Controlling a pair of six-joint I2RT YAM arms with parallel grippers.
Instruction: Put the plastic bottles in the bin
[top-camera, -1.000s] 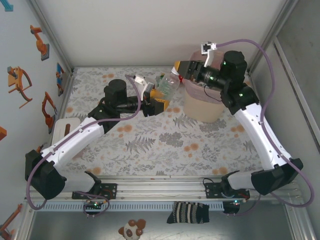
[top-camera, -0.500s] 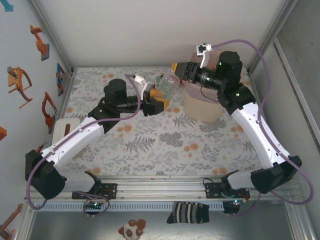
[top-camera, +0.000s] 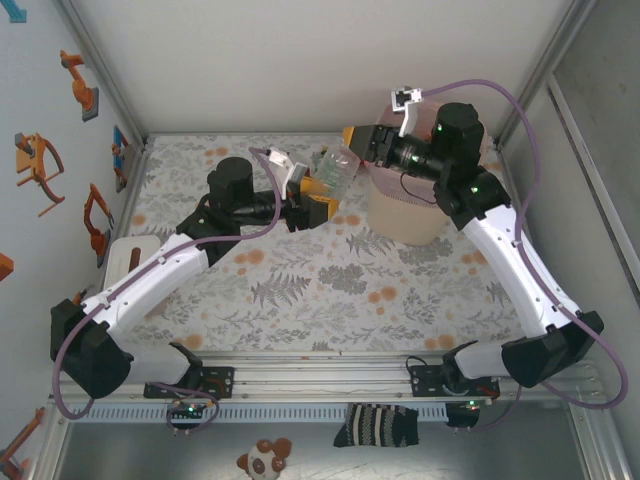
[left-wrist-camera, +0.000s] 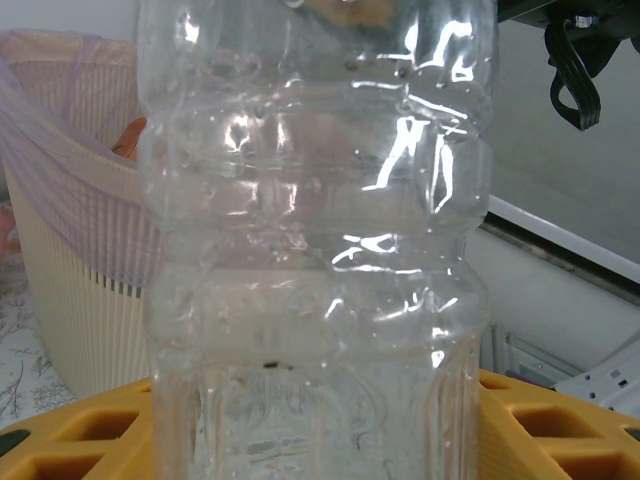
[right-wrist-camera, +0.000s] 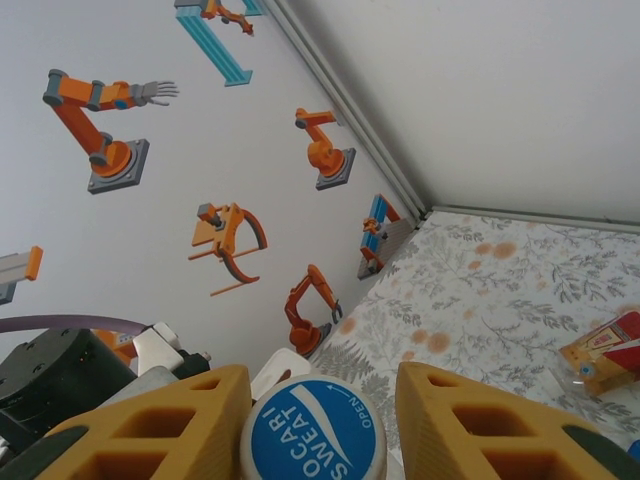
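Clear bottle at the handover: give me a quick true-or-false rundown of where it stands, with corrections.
1. The left gripper holds the clear bottle up off the table. True.
2. The bottle's cap is red. False: it is blue with white lettering.
3. The right gripper has one finger on each side of the cap. True.
4. The bottle lies inside the bin. False: it is held in the air beside the bin, to the bin's left in the top view.
5. The bin stands upright. True.
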